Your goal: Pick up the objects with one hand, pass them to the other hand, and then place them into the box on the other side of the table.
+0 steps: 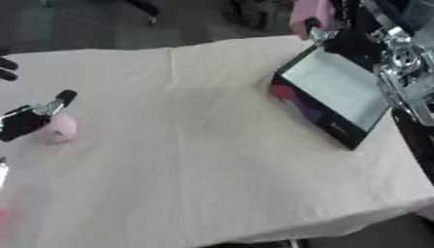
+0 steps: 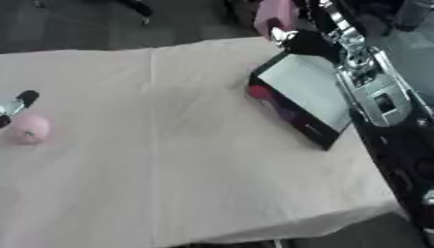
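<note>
A pink round object (image 1: 57,130) sits on the cream tablecloth at the far left. My left hand (image 1: 30,120) hovers above it, one straight finger (image 1: 63,98) reaching past it; the rest of the hand is cut off by the edge. The box (image 1: 315,110), dark-sided with a pale inside, stands at the right. Above its far corner my right hand (image 2: 307,42) is curled on a pink object (image 2: 274,14), held clear of the table.
The table (image 1: 195,160) is covered with a cream cloth; its front edge runs along the bottom right. A white bit (image 1: 3,174) and a red bit (image 1: 3,216) show at the left edge. My right arm (image 1: 403,68) runs along the box's right side.
</note>
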Action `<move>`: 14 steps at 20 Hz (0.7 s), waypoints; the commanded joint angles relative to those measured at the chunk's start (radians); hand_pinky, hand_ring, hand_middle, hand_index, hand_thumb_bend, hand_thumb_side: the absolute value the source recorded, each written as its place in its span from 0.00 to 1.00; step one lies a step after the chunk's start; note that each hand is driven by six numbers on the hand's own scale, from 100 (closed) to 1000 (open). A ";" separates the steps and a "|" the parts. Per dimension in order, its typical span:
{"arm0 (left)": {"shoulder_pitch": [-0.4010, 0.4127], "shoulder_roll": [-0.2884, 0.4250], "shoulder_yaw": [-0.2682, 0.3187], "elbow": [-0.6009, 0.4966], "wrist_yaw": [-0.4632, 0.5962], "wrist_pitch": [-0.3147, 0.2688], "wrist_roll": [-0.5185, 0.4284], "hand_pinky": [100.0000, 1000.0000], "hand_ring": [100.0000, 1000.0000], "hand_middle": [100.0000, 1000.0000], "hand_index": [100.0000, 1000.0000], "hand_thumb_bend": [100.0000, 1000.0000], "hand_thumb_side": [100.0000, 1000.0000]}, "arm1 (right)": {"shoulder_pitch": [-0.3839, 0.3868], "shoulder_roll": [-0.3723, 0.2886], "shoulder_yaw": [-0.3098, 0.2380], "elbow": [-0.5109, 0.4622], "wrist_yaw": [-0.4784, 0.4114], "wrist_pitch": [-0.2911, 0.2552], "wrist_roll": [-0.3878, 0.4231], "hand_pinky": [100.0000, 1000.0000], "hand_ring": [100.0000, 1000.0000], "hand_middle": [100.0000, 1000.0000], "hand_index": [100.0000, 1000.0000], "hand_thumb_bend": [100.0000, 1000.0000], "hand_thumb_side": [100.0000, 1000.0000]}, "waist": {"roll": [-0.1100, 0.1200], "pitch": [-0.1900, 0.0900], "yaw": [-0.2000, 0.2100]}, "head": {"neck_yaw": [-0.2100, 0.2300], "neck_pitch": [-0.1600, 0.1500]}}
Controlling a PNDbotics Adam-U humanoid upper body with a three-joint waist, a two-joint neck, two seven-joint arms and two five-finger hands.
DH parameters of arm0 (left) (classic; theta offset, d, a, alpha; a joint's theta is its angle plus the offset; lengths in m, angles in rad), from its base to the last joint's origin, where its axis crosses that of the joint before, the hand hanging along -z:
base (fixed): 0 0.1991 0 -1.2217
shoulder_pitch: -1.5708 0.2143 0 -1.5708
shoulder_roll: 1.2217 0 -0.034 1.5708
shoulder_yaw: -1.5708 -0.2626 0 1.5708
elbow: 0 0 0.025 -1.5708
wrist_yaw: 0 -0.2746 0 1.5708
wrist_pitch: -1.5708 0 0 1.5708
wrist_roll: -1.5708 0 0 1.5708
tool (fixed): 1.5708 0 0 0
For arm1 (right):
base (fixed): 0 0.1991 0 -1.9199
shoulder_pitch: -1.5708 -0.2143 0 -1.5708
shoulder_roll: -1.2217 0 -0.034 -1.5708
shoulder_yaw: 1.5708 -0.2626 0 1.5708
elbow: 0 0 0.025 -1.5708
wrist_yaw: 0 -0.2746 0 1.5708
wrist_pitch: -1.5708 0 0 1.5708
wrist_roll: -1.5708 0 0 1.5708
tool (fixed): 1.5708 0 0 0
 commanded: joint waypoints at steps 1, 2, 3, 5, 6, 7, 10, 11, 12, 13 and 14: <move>-0.008 0.038 0.021 -0.030 0.013 0.002 0.016 0.71 0.51 0.52 0.78 0.74 0.28 | 0.005 -0.060 -0.040 0.032 0.005 -0.001 -0.034 0.98 0.73 0.46 0.52 0.00 0.00 | 0.003 -0.021 -0.002 | -0.016 -0.015; -0.007 0.041 0.024 -0.033 0.017 0.002 0.019 0.71 0.51 0.52 0.78 0.73 0.28 | 0.012 -0.068 -0.047 0.051 0.013 0.000 -0.042 0.98 0.73 0.46 0.52 0.00 0.00 | 0.003 -0.020 -0.002 | -0.017 -0.015; -0.006 0.043 0.027 -0.034 0.021 0.003 0.023 0.71 0.51 0.52 0.78 0.73 0.28 | 0.019 -0.074 -0.052 0.070 0.022 0.001 -0.047 0.98 0.73 0.46 0.52 0.00 0.00 | 0.004 -0.020 -0.002 | -0.018 -0.014; -0.005 0.046 0.033 -0.037 0.028 0.003 0.029 0.71 0.51 0.52 0.78 0.73 0.28 | 0.030 -0.084 -0.058 0.106 0.037 -0.001 -0.051 0.97 0.73 0.46 0.52 0.00 0.00 | 0.004 -0.020 -0.001 | -0.019 -0.015; -0.004 0.047 0.035 -0.037 0.031 0.004 0.032 0.71 0.51 0.52 0.78 0.73 0.28 | 0.036 -0.087 -0.060 0.122 0.046 -0.002 -0.054 0.97 0.73 0.47 0.53 0.00 0.00 | 0.005 -0.019 -0.002 | -0.019 -0.015; -0.004 0.047 0.037 -0.037 0.033 0.004 0.035 0.71 0.51 0.52 0.78 0.72 0.28 | 0.042 -0.088 -0.063 0.140 0.057 -0.002 -0.057 0.97 0.73 0.47 0.53 0.00 0.00 | 0.005 -0.019 -0.001 | -0.020 -0.015; -0.003 0.048 0.042 -0.038 0.039 0.004 0.042 0.71 0.51 0.52 0.78 0.72 0.28 | 0.053 -0.087 -0.068 0.184 0.077 -0.004 -0.063 0.97 0.73 0.47 0.53 0.00 0.00 | 0.007 -0.018 0.000 | -0.023 -0.012; -0.003 0.049 0.043 -0.037 0.040 0.004 0.044 0.71 0.51 0.52 0.78 0.72 0.28 | 0.055 -0.088 -0.069 0.197 0.084 -0.006 -0.063 0.97 0.73 0.47 0.53 0.00 0.00 | 0.008 -0.017 0.000 | -0.023 -0.012; -0.002 0.049 0.045 -0.037 0.041 0.004 0.046 0.71 0.51 0.52 0.78 0.72 0.28 | 0.057 -0.089 -0.069 0.209 0.090 -0.008 -0.062 0.96 0.73 0.47 0.54 0.00 0.00 | 0.008 -0.017 0.001 | -0.024 -0.011; -0.002 0.049 0.046 -0.038 0.042 0.004 0.048 0.71 0.51 0.52 0.78 0.72 0.28 | 0.059 -0.090 -0.069 0.221 0.100 -0.012 -0.061 0.96 0.73 0.48 0.54 0.00 0.00 | 0.008 -0.017 0.001 | -0.023 -0.009; -0.002 0.049 0.047 -0.038 0.042 0.004 0.049 0.71 0.51 0.52 0.78 0.72 0.29 | 0.062 -0.090 -0.068 0.231 0.109 -0.016 -0.059 0.96 0.74 0.49 0.55 0.00 0.00 | 0.008 -0.016 0.002 | -0.023 -0.009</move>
